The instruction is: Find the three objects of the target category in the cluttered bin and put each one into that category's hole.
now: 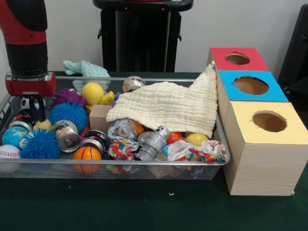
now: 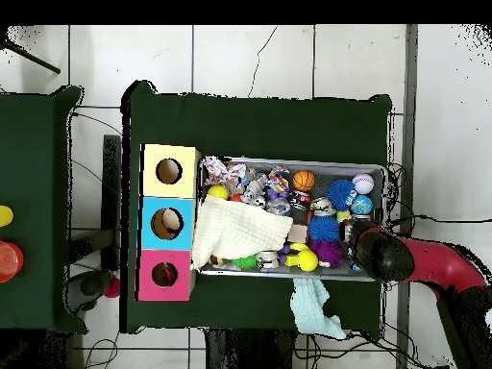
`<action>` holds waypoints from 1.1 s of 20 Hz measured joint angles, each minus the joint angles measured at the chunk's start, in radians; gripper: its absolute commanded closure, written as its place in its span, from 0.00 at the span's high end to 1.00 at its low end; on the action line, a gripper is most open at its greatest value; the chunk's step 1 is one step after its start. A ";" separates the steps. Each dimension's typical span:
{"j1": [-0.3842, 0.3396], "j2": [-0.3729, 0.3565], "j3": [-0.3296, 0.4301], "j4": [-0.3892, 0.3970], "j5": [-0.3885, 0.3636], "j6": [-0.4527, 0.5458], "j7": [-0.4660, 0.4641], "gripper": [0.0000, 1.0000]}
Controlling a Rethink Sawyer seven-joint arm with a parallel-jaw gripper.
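Note:
My gripper (image 1: 34, 111) hangs low at the left end of the wire bin (image 1: 144, 162), just above a small yellow ball (image 1: 43, 125) and beside a blue spiky ball (image 1: 67, 113). Whether it holds anything cannot be seen. From overhead the arm's wrist (image 2: 381, 255) covers it, at the bin's (image 2: 388, 197) right end. The bin holds a basketball (image 1: 87, 154), a baseball (image 1: 8, 154), a globe ball (image 1: 13, 135), metal cans (image 1: 67, 137) and crumpled wrappers (image 1: 122, 149). Three boxes with round holes stand right of the bin: red (image 1: 237, 58), blue (image 1: 250, 85) and yellow (image 1: 269, 121).
A cream cloth (image 1: 168, 103) drapes over the bin's right half and leans on the boxes, hiding what lies under it. A wooden block (image 1: 99, 118) and a silver bottle (image 1: 151, 142) lie mid-bin. A teal cloth (image 1: 86, 69) lies on the table behind the bin.

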 measured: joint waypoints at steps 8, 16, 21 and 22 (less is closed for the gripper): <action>0.000 -0.006 0.008 0.001 0.000 0.000 0.000 1.00; 0.000 -0.008 0.016 0.001 0.000 0.000 0.000 1.00; 0.000 -0.008 0.016 0.001 0.000 0.000 0.000 1.00; 0.000 -0.007 0.016 0.001 0.000 0.000 0.000 1.00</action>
